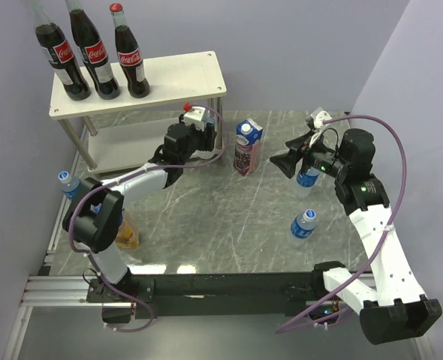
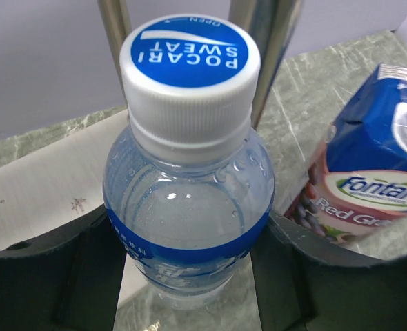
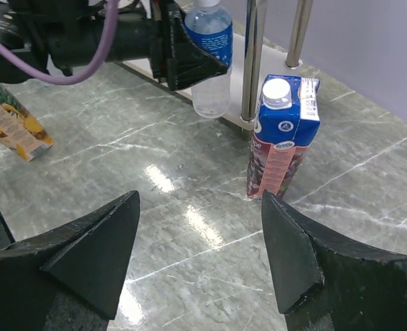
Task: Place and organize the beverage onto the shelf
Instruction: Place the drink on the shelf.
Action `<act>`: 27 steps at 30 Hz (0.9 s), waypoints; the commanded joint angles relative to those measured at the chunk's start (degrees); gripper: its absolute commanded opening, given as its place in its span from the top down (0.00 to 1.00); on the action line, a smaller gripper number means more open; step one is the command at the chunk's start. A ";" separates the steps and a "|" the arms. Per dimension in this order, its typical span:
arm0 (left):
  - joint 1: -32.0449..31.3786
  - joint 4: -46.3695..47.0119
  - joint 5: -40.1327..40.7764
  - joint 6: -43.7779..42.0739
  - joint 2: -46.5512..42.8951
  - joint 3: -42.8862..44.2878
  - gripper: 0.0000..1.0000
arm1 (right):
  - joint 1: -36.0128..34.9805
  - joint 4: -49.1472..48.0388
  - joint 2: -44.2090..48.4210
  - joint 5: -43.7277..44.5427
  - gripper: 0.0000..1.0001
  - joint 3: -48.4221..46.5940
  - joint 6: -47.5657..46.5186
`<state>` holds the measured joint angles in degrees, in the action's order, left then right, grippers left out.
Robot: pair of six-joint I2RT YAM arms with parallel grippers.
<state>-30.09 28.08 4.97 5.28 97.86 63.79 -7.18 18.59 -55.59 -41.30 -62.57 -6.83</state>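
Left wrist view is filled by a blue-labelled water bottle (image 2: pixel 188 207), which is clasped around its label by the left end effector (image 2: pixel 190 286). It is held upright at the front edge of the lower board (image 2: pixel 45 186) of the shelf (image 1: pixel 184 71), just beside two metal legs (image 2: pixel 272 41); whether its base is set down cannot be told. Three cola bottles (image 1: pixel 94 52) are seen standing on the upper board. A knock against the legs is judged the nearest risk, since the bottle is held so close to them, and the cap could be caught under the upper board if it were lifted. The purple carton (image 1: pixel 248 146) is stood on the worktop (image 1: pixel 229 217) near that same corner and could be toppled by a sideways sweep of the wrist. The right end effector (image 3: pixel 200 205) is spread wide and empty, pointed at the carton, so a crossing of arms is to be guarded against. Further off, the yellow carton (image 1: pixel 129 234) is half hidden under the left arm, and three more water bottles (image 1: pixel 304 223) are scattered over the worktop.
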 commanded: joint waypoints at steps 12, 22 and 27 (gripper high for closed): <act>1.61 10.16 2.23 -0.71 4.26 8.45 1.00 | 0.41 -3.21 0.22 -2.21 0.23 0.25 0.50; 1.70 11.03 3.81 -0.97 7.60 11.27 1.00 | 0.41 -3.03 0.05 -3.09 0.23 0.34 0.24; 1.96 11.39 4.52 -1.23 8.66 11.71 1.00 | 0.33 -3.03 0.05 -3.26 0.23 0.25 0.15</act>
<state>-28.58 29.93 8.67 3.77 107.26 70.52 -7.18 18.00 -55.66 -43.22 -62.54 -6.85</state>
